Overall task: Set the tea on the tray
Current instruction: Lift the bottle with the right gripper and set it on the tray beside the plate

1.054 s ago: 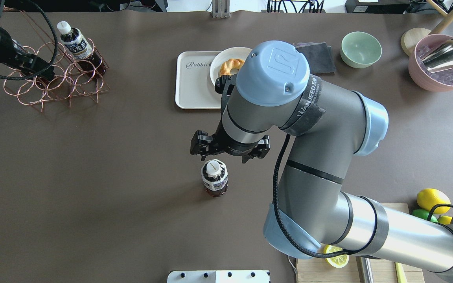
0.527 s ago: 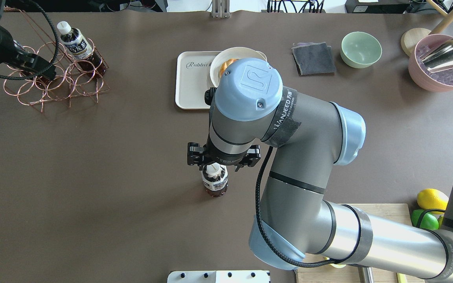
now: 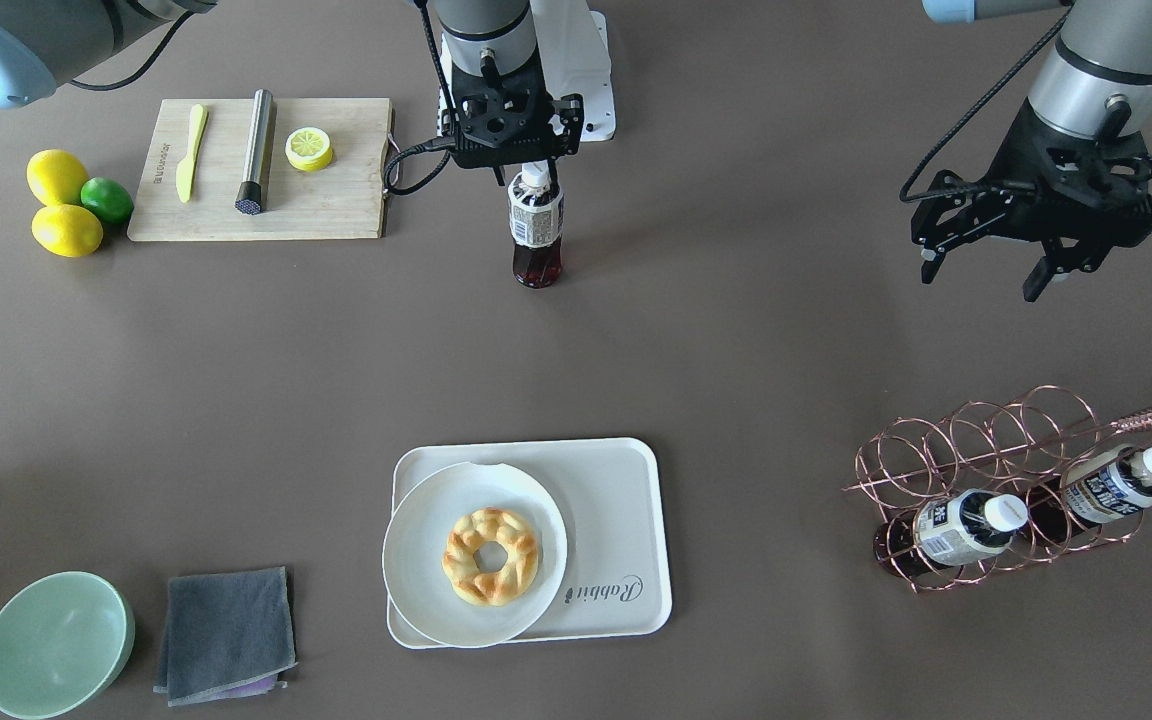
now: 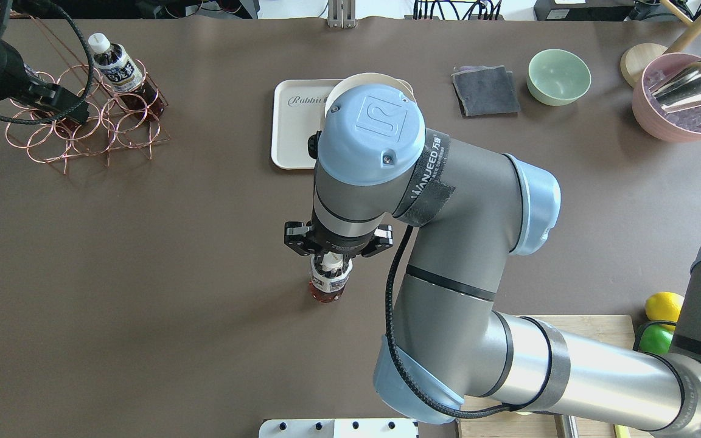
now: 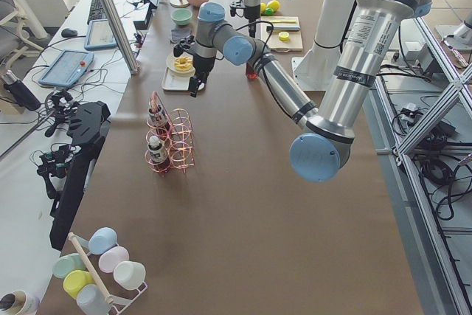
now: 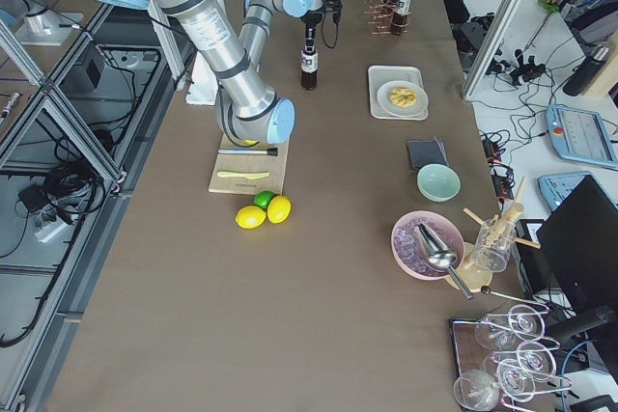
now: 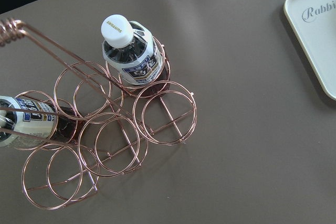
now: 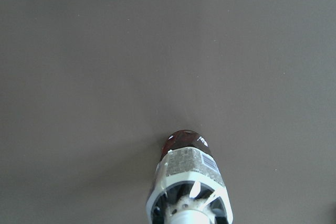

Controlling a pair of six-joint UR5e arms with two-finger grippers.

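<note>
Straddling the tea (image 3: 536,225) at its cap, right end effector (image 3: 533,178), grip unclear; left end effector (image 3: 981,282) splayed, empty.

We log a matt brown table covering (image 3: 736,350), a glossy clear plastic tea bottle (image 3: 536,222), a smooth cream plastic tray (image 3: 621,495) and a shiny copper wire rack (image 3: 991,480).

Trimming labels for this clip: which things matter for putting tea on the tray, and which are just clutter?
Job:
tea bottle, tray, right gripper

Lying about:
plate, pastry, racked bottles, wire rack, cutting board, lemons, lime, green bowl, cloth
</note>
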